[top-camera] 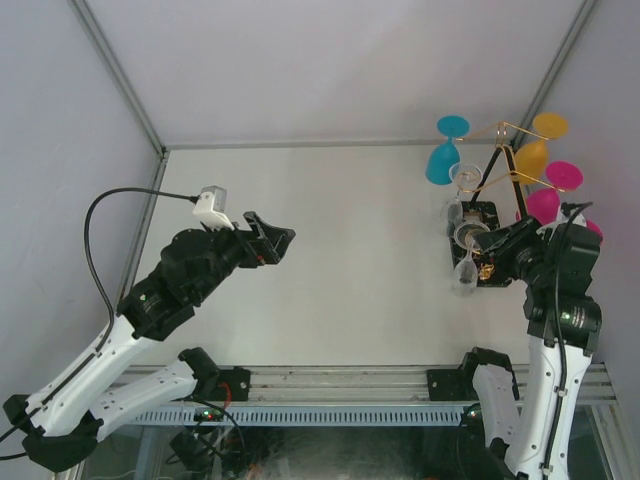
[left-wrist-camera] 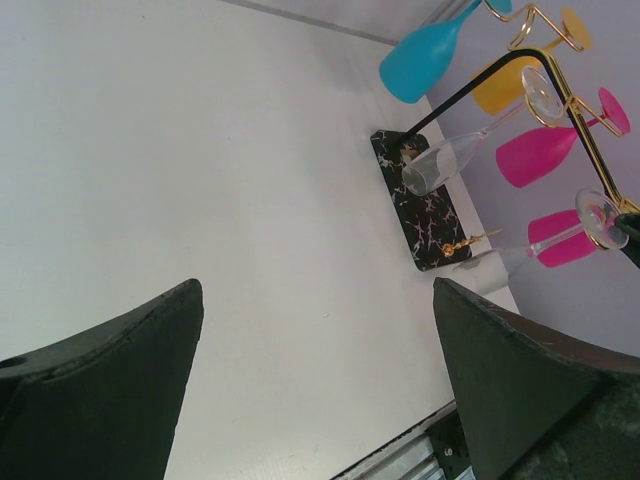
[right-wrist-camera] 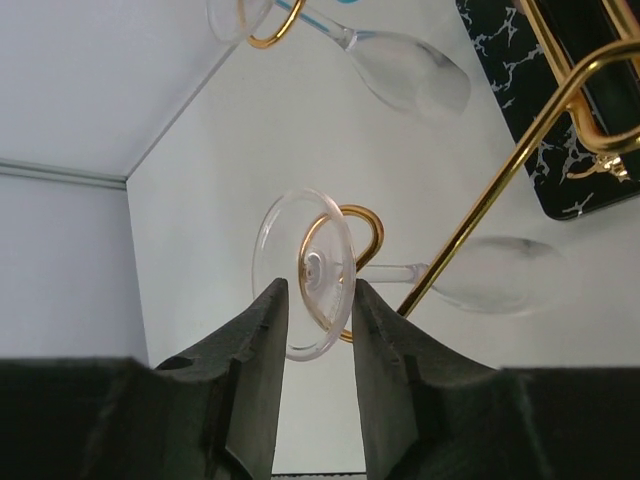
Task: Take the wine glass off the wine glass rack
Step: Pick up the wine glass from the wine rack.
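Note:
A clear wine glass [right-wrist-camera: 490, 275] hangs bowl-down from a curled gold loop of the wine glass rack [right-wrist-camera: 500, 180]. Its round foot [right-wrist-camera: 305, 270] lies between the fingers of my right gripper [right-wrist-camera: 317, 290]. The jaws are narrowed around the foot, with a small gap still showing on the left side. From above, my right gripper [top-camera: 490, 240] is at the rack's near side, by the clear glass [top-camera: 465, 272]. My left gripper [top-camera: 285, 240] hovers wide open over the table's middle, far from the rack [left-wrist-camera: 425, 215], with nothing between its fingers [left-wrist-camera: 150, 340].
Cyan [top-camera: 441, 160], yellow [top-camera: 532, 155] and pink [top-camera: 545, 205] glasses hang from the rack's other arms. A second clear glass [right-wrist-camera: 400, 75] hangs just above the one I straddle. The rack's black marbled base [right-wrist-camera: 545, 130] lies below, close to the back right corner walls.

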Controlling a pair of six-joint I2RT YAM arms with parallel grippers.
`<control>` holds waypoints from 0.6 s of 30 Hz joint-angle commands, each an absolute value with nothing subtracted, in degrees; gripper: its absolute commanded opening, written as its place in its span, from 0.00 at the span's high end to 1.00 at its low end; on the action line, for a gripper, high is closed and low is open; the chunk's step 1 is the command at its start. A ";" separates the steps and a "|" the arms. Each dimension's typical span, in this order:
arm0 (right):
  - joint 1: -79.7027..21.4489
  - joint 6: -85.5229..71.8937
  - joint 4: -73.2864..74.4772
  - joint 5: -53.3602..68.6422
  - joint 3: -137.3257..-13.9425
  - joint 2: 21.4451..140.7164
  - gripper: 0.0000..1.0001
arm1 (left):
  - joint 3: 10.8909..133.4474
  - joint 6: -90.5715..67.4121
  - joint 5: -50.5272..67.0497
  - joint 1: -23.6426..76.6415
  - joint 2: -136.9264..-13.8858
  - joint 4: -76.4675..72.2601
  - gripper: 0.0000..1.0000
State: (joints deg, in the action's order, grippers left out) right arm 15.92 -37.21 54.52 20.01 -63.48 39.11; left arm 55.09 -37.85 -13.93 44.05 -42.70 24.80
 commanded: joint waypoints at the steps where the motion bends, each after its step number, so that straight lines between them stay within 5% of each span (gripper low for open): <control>1: 16.67 -41.58 50.41 21.55 -61.61 37.09 0.71 | 55.73 -37.05 -14.98 43.68 -42.77 24.14 0.00; 18: 18.01 -47.57 48.10 21.50 -59.51 33.26 0.89 | 55.63 -38.04 -15.97 43.51 -42.67 25.63 0.00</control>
